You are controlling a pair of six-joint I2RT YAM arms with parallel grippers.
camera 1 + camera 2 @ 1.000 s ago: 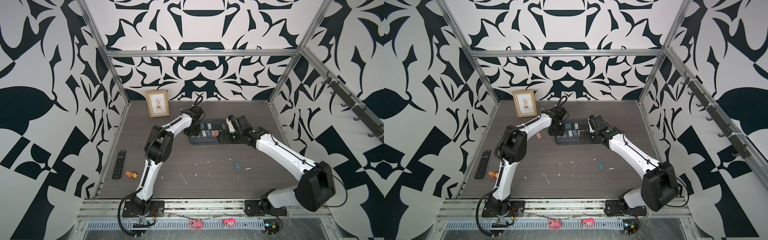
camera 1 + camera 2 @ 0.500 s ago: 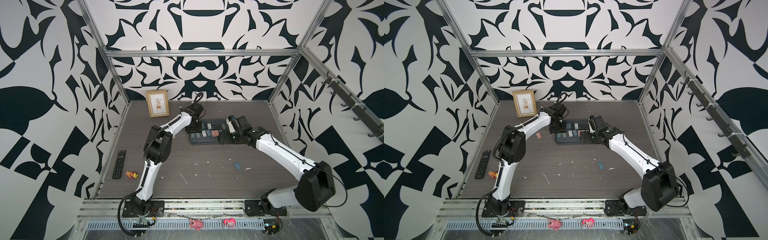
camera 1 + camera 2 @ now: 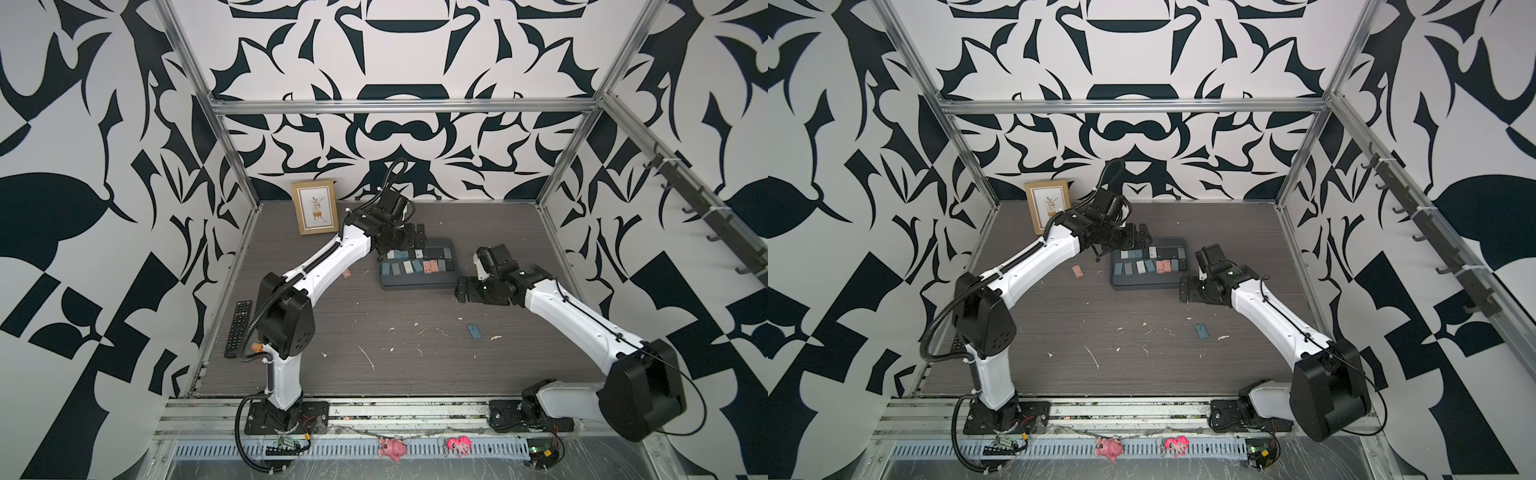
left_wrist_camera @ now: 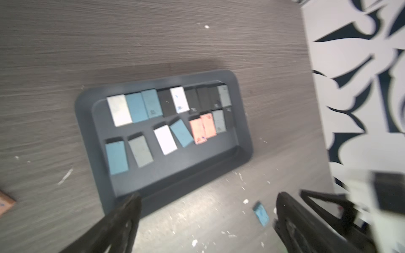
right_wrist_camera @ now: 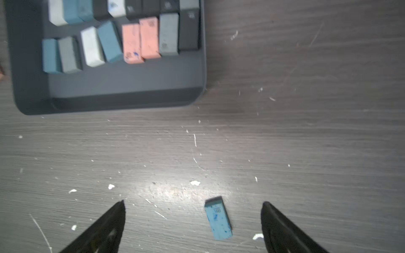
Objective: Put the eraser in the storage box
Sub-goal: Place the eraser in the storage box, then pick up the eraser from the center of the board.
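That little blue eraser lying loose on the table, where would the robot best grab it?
The blue eraser lies flat, clear of the storage box. Best come straight down from above and pinch its two long sides; that narrow width should fit between the open jaws of the right gripper.

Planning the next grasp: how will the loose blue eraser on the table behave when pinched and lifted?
The blue eraser is a small flat block lying on a broad face, so it likely won't roll or tip. Crumbs scattered around hint at soft, grippy rubber, probably light. Lying low on the table, it may skid if nudged sideways.
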